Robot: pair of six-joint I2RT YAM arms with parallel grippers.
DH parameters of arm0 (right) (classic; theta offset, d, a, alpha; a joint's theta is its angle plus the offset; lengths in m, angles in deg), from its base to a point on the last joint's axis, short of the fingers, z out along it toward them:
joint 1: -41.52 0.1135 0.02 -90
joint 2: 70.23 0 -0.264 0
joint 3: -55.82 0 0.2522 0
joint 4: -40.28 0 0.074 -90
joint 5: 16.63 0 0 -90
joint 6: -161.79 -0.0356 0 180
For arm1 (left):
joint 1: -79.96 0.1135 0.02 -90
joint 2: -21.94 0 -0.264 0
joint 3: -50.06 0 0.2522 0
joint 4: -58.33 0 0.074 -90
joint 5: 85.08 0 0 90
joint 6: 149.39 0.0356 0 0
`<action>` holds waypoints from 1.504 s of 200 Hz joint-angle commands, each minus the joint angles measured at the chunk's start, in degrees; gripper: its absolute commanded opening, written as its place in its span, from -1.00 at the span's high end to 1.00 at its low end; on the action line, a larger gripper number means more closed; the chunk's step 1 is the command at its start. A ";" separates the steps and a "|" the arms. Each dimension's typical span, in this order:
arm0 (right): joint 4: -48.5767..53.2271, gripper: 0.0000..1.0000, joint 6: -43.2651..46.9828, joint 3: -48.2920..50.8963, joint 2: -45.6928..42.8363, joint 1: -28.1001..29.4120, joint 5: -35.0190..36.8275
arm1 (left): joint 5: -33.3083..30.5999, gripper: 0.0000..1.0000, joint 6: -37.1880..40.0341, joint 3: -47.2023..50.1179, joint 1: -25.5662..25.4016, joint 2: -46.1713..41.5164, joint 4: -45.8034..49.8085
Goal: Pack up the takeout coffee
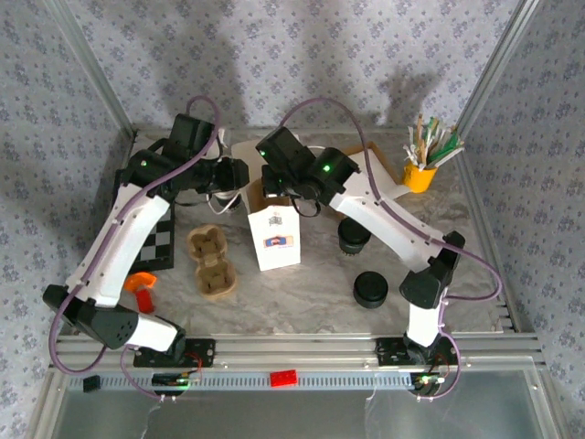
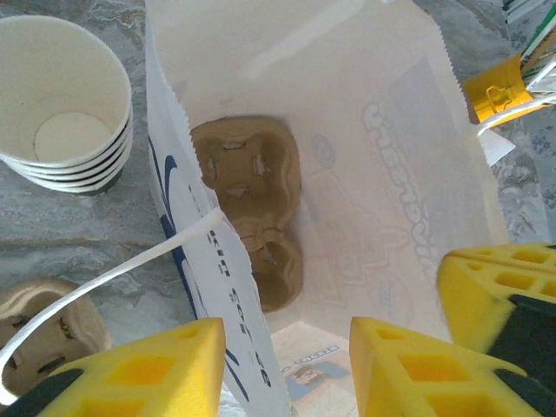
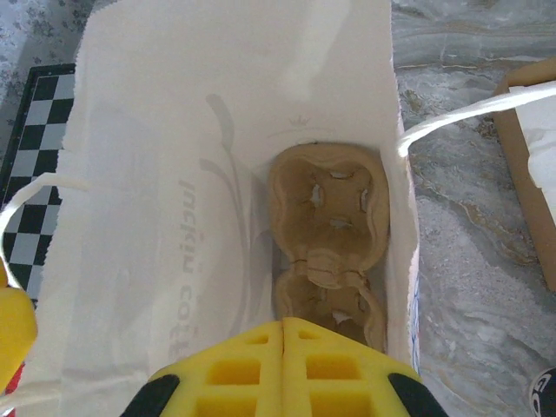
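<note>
A white paper bag [image 1: 274, 240] stands open at mid-table. An empty brown pulp two-cup tray [image 2: 252, 208] [image 3: 330, 217] lies on its bottom. No lidded cream cup sits in that tray; the takeout coffee is out of view. My left gripper [image 2: 287, 347] [image 1: 239, 176] hangs open over the bag's mouth, its fingers either side of the bag's left wall [image 2: 208, 287]. My right gripper [image 3: 284, 328] [image 1: 274, 189] is shut above the opposite rim, and I cannot tell whether it pinches paper. One of its yellow fingers [image 2: 499, 291] shows in the left wrist view.
A second empty pulp tray [image 1: 212, 261] lies left of the bag. Lidless cream cups [image 2: 65, 95] are stacked behind it. A low black lid stack [image 1: 370, 289] and another black round thing [image 1: 354, 236] sit to the right. At the edges are a yellow stirrer cup [image 1: 420, 174] and a checkerboard [image 1: 155, 238].
</note>
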 commanded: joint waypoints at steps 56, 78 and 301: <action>3.15 1.00 3.95 -2.15 -3.14 1.48 -0.66 | -3.59 0.04 -1.74 3.07 -2.31 -8.13 3.57; 4.22 1.00 4.29 -2.08 -3.32 2.06 -1.22 | -2.89 -0.01 -2.72 5.77 -2.61 -9.02 1.97; 13.97 0.92 9.11 -6.07 -5.47 0.71 -5.48 | 3.37 0.72 3.94 0.88 -2.38 3.27 -8.09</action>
